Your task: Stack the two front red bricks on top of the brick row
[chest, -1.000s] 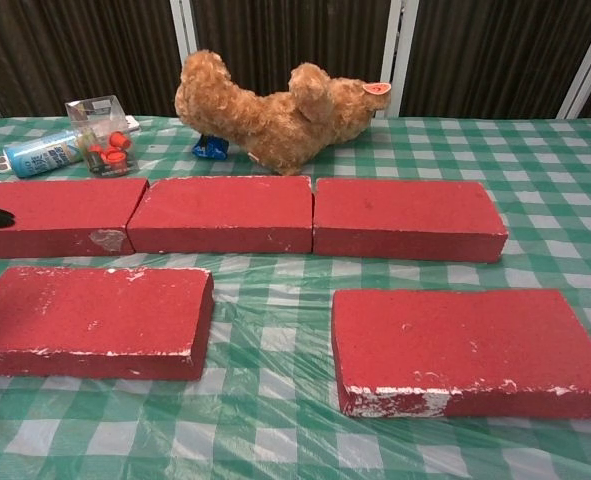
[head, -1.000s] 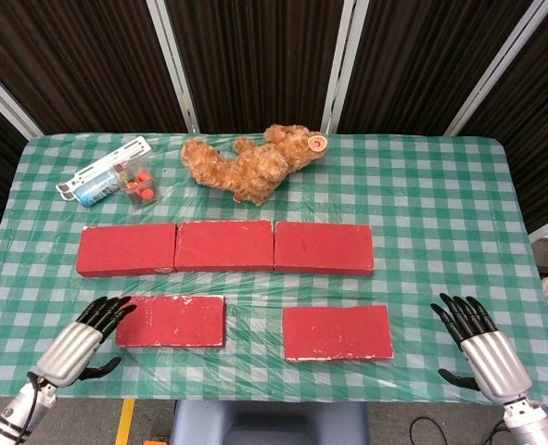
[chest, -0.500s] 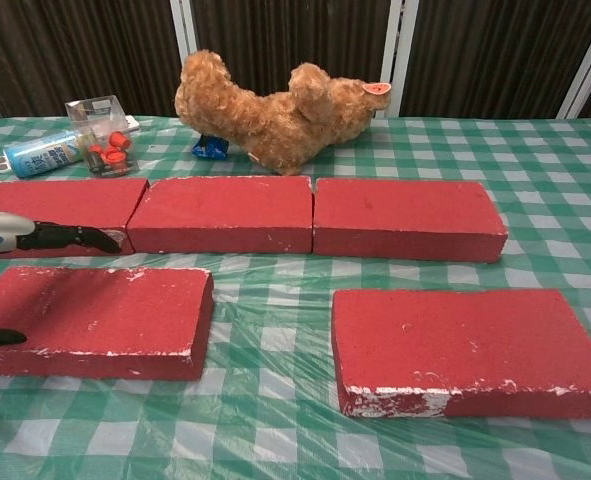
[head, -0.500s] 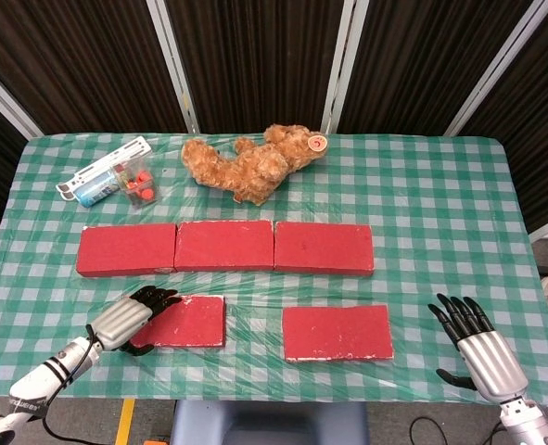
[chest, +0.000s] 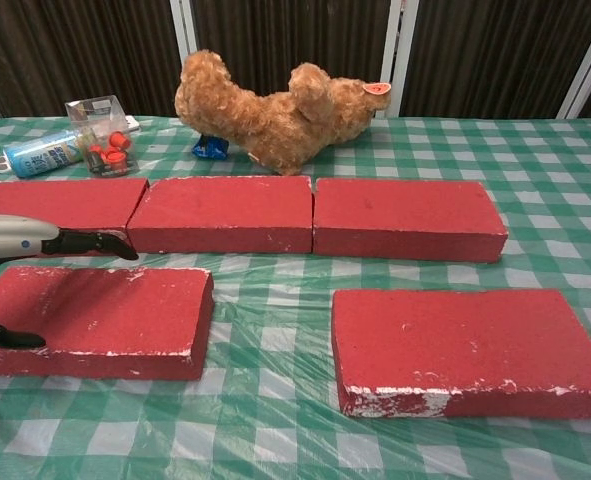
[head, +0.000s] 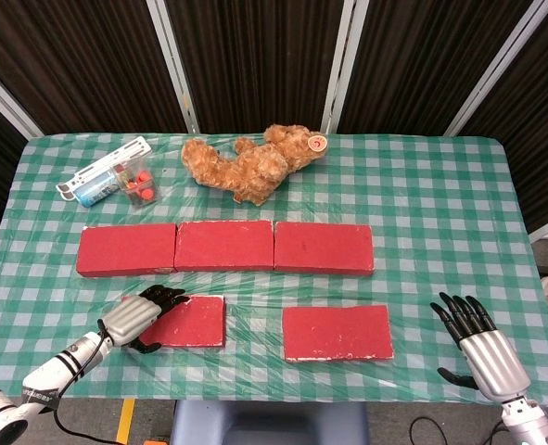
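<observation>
Three red bricks form a row: left [head: 127, 248], middle [head: 223, 245], right [head: 324, 247]. In front lie two loose red bricks, the front-left [head: 190, 321] [chest: 105, 318] and the front-right [head: 337, 332] [chest: 465, 345]. My left hand [head: 142, 313] [chest: 35, 240] reaches over the left end of the front-left brick. Its fingers [chest: 90, 243] stretch above the far edge and its thumb [chest: 5, 338] lies on the near part of the top. The brick lies flat on the table. My right hand [head: 477, 341] hovers open, fingers spread, well right of the front-right brick.
A brown teddy bear [head: 250, 162] lies behind the row with a small blue item [chest: 210, 148] under it. A bottle [head: 93, 185] and a clear box of orange pieces [head: 140, 185] sit at the back left. Clear plastic film [chest: 275, 290] covers the checked cloth.
My left hand has moved right from beside the front-left brick onto its left end, fingers reaching across the top. The right hand has barely shifted. No brick has moved.
</observation>
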You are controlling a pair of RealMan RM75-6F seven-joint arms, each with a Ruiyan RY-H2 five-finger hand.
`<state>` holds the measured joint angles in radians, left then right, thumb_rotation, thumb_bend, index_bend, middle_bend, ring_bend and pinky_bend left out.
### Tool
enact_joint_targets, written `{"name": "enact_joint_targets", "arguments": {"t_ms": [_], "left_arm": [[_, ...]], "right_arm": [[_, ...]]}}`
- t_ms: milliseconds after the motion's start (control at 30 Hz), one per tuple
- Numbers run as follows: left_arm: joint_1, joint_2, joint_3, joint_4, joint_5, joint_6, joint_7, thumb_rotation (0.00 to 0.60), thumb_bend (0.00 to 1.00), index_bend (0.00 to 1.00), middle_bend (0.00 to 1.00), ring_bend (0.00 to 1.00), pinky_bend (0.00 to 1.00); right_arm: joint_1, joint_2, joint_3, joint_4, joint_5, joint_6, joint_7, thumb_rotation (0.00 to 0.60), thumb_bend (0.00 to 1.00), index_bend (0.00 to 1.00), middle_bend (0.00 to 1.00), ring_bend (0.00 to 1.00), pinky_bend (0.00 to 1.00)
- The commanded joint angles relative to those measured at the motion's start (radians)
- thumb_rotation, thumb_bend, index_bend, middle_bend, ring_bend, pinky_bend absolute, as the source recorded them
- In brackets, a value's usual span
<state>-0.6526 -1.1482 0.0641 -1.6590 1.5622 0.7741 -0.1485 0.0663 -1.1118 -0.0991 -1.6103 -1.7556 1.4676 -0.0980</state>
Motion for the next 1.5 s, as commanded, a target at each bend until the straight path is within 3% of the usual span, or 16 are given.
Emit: {"name": "enact_joint_targets", "arguments": {"t_ms": [33, 1500], "left_arm": [[-0.004, -0.007, 0.003, 0.002, -0.004, -0.006, -0.014, 0.6, 0.29, 0.0, 0.0, 0.0, 0.0], [-0.044, -0.055, 0.03, 0.058, -0.03, -0.037, -0.034, 0.6, 0.27, 0.0, 0.0, 0.0, 0.0]], "right_arm": [[0.0, 0.0, 0.0, 0.0, 0.0, 0.0, 0.001, 0.6, 0.15, 0.0, 0.0, 0.0, 0.0], [0.003, -0.005, 0.002, -0.001, 0.011, -0.011, -0.014, 0.6, 0.15, 0.0, 0.0, 0.0, 0.0]]}}
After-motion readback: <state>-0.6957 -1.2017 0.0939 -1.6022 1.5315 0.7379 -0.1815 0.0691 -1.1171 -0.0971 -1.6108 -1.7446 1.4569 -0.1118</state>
